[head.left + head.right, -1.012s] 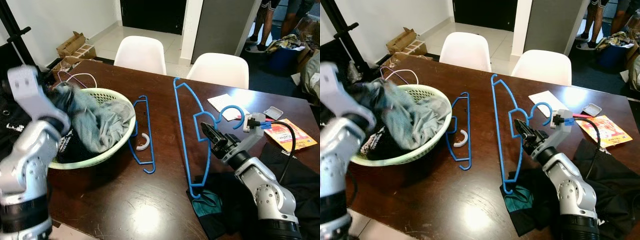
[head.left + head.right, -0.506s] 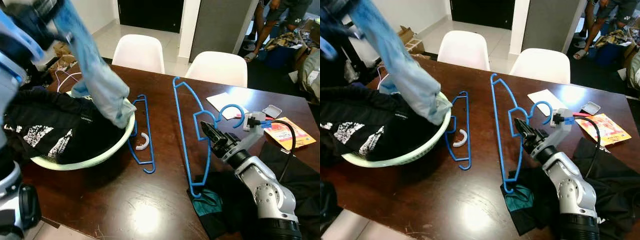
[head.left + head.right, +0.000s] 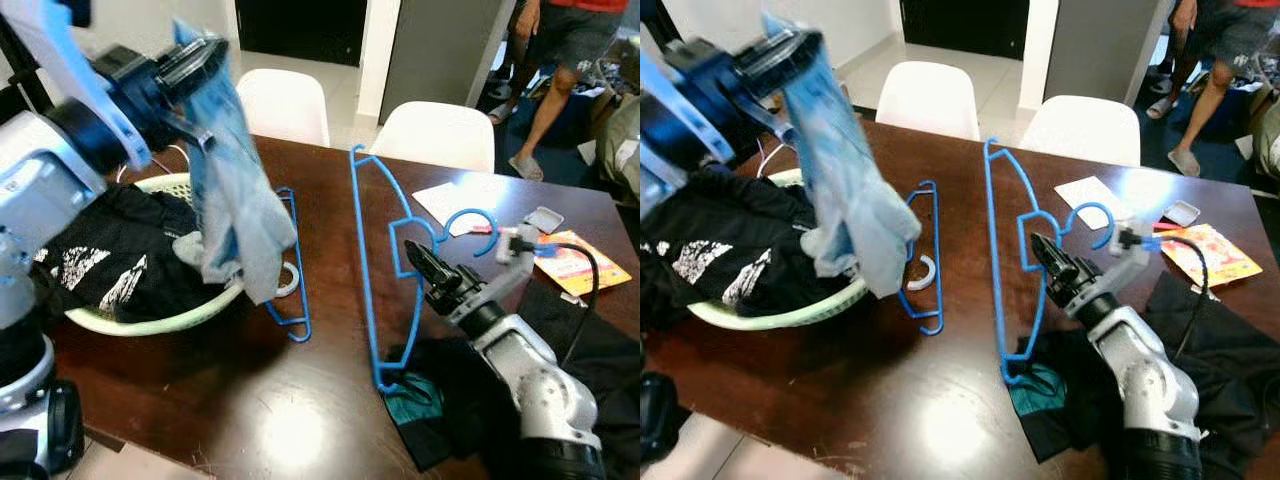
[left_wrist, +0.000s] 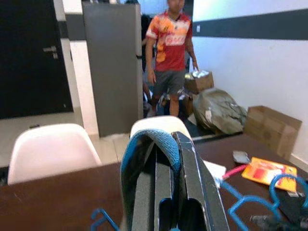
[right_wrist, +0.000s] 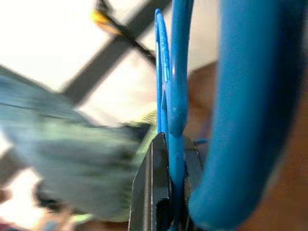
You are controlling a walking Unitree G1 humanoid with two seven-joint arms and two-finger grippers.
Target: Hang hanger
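Hanger (image 3: 372, 262), large and blue, is held above the dark counter (image 3: 250, 400), long axis running away from the robot, hook toward its right. Right claw (image 3: 424, 268) is clamped on the neck bar. Left claw (image 3: 195, 62), raised over the green basket (image 3: 150, 322), pinches a pale blue-grey garment (image 3: 235, 205). Judged nearer the hanger: right arm. White chairs (image 3: 432, 135) and a person (image 4: 169, 53) stand beyond.

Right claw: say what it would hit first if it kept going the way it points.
Shut on the big hanger, the right claw points up-left across the table; the small hanger and the hanging garment lie roughly in line, though depth is unclear.
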